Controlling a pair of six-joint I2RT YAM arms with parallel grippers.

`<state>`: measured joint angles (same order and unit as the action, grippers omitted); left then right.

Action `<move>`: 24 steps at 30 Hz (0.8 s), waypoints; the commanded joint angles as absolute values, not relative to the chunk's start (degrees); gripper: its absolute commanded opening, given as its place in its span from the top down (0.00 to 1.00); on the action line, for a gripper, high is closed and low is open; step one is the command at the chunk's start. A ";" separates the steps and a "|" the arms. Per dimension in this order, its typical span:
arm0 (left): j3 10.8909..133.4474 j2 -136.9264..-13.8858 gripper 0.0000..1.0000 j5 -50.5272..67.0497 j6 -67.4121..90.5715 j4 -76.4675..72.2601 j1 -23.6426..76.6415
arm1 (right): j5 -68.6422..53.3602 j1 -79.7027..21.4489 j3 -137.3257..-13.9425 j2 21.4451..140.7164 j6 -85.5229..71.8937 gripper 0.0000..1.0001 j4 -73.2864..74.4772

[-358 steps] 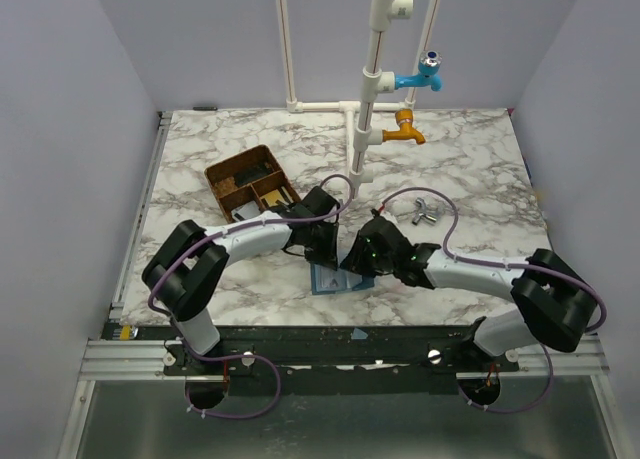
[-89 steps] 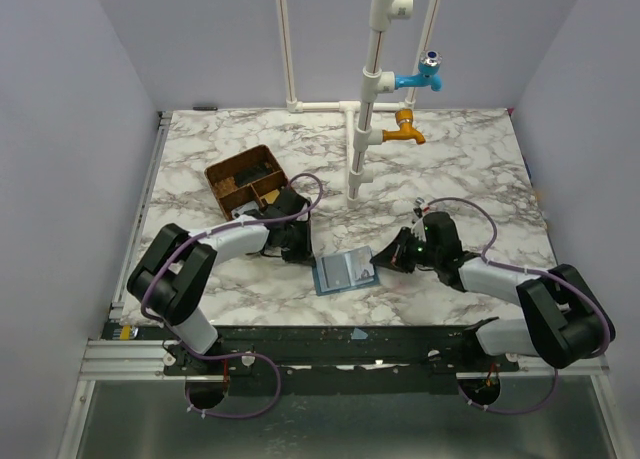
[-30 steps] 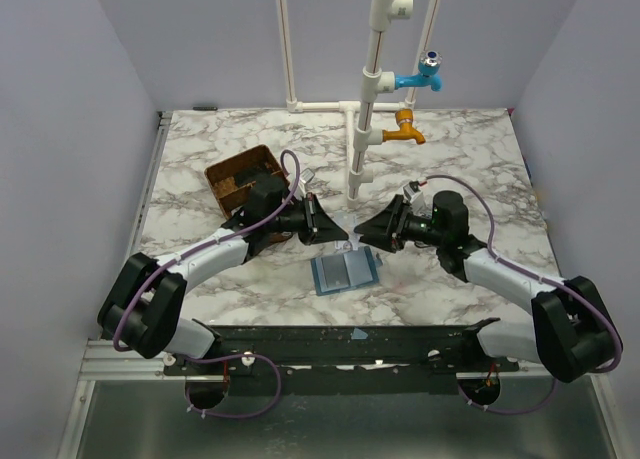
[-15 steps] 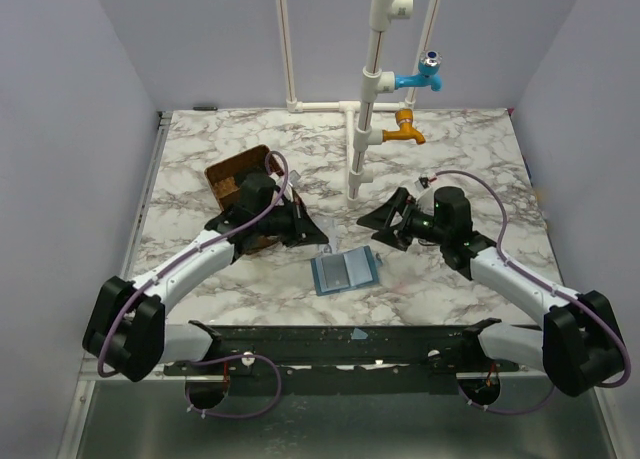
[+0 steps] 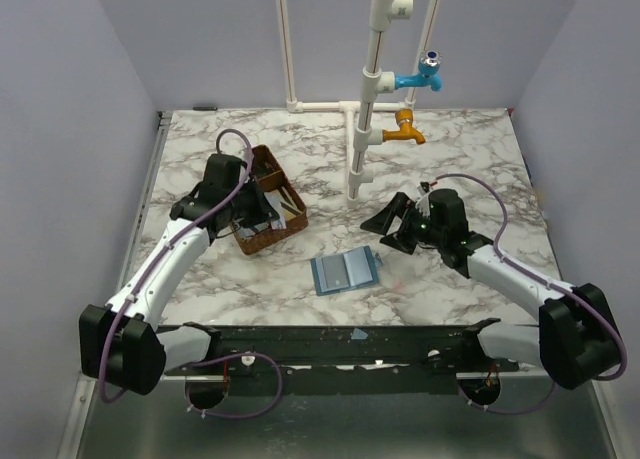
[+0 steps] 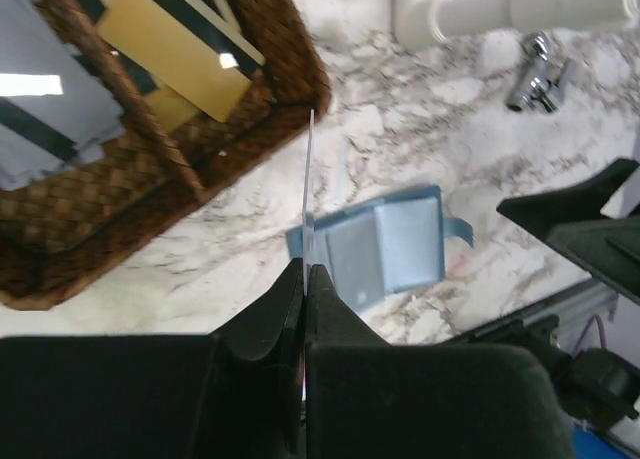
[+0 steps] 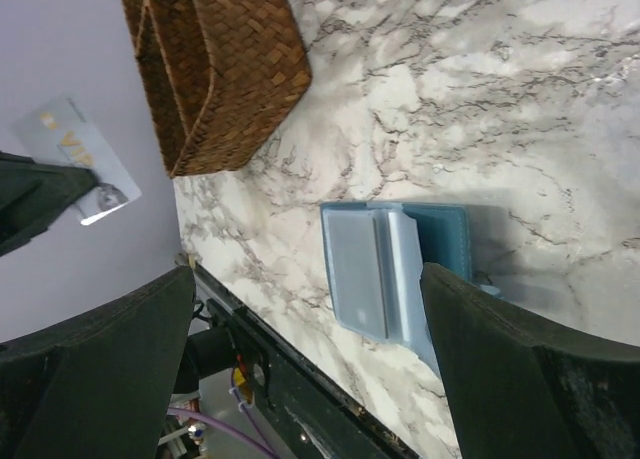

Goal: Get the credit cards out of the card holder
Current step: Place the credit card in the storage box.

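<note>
The blue card holder [image 5: 344, 271] lies open and flat on the marble, also seen in the left wrist view [image 6: 400, 241] and the right wrist view [image 7: 440, 241]. A pale grey credit card [image 7: 355, 271] shows on its face. My left gripper [image 5: 252, 211] hangs over the brown tray, shut on a thin credit card [image 6: 307, 189] seen edge-on; the right wrist view shows that card's pale face [image 7: 78, 159]. My right gripper [image 5: 388, 231] hovers just right of the holder, open wide with nothing between its fingers [image 7: 100, 369].
The brown woven divided tray [image 5: 285, 219] sits left of the holder, with grey and gold cards [image 6: 180, 54] in its compartments. A white pipe stand [image 5: 362, 129] with blue and orange taps rises behind. A metal fitting [image 6: 535, 69] lies near the pipe.
My left arm swung back and left, carrying the card from near the holder to above the tray. My right gripper opened wide and drew slightly right.
</note>
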<state>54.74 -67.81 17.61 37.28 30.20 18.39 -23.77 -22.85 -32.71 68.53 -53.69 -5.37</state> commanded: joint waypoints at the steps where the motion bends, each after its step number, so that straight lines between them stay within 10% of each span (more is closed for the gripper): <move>1: 61.40 -72.18 1.00 8.90 33.93 38.10 14.39 | -21.55 -22.64 -33.37 72.04 -51.37 0.03 -3.38; 24: 64.01 -86.34 0.92 2.55 33.77 35.33 8.44 | -22.08 -22.66 -38.71 74.94 -45.77 0.02 -0.18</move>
<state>63.37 -85.80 3.62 34.28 36.53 8.95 -23.09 -22.85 -36.80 75.53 -47.81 -2.46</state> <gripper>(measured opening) 0.020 0.973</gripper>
